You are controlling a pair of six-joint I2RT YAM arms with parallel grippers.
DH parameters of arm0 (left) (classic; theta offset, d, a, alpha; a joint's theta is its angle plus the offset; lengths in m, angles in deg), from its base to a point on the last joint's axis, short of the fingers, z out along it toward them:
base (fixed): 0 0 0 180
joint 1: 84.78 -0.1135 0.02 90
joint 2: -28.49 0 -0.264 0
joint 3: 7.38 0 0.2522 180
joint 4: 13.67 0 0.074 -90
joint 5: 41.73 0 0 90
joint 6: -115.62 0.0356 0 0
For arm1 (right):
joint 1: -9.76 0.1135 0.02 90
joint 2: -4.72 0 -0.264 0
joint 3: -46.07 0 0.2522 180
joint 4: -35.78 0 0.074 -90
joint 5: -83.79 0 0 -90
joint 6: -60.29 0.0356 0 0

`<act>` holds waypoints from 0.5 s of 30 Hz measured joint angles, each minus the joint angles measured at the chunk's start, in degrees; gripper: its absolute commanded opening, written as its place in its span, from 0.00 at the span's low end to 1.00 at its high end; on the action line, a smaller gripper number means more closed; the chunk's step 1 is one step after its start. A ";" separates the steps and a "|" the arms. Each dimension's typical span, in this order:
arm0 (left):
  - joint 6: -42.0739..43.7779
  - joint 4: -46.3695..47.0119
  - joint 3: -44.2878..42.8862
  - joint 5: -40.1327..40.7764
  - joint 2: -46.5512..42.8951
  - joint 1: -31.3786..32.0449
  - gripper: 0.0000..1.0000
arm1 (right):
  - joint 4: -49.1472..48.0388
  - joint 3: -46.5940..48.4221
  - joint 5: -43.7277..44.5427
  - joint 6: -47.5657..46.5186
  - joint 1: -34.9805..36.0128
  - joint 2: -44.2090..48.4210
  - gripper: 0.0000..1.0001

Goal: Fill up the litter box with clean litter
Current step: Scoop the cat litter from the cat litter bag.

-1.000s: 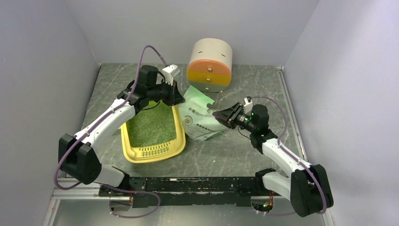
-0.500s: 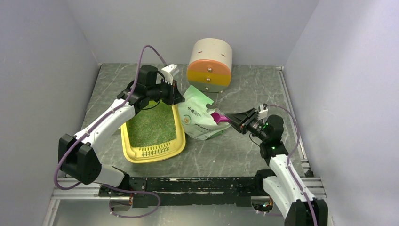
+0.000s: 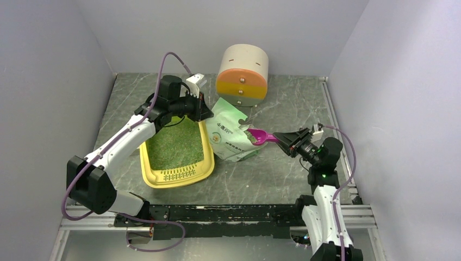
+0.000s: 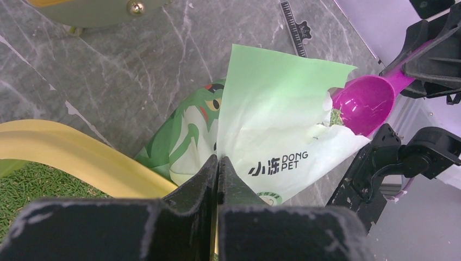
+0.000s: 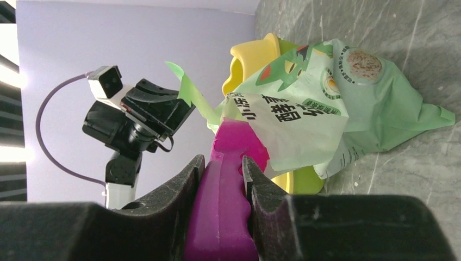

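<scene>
While left fingers (image 4: pixel 190 185) pinch the top edge of the litter bag (image 3: pixel 231 138), right fingers (image 5: pixel 182 187) clamp the magenta scoop (image 3: pixel 261 136) by its handle, bowl at the bag mouth. The litter box (image 3: pixel 176 176) sits on the table (image 3: pixel 272 174) just beside the bag, clean litter (image 3: pixel 174 144) inside.

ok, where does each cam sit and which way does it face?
Top external: above and behind the arms, both showing, looking down at litter box and bag.
Left wrist: looks past the left end effector, shut on the bag's edge, toward the scoop.
Right wrist: looks along the right end effector, clamping the scoop, toward the bag.
Shared: bag and scoop in all three.
</scene>
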 measured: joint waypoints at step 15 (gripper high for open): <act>0.00 0.26 0.00 0.76 -0.02 0.00 0.05 | 5.68 5.42 -11.30 -7.26 -9.27 -4.35 0.00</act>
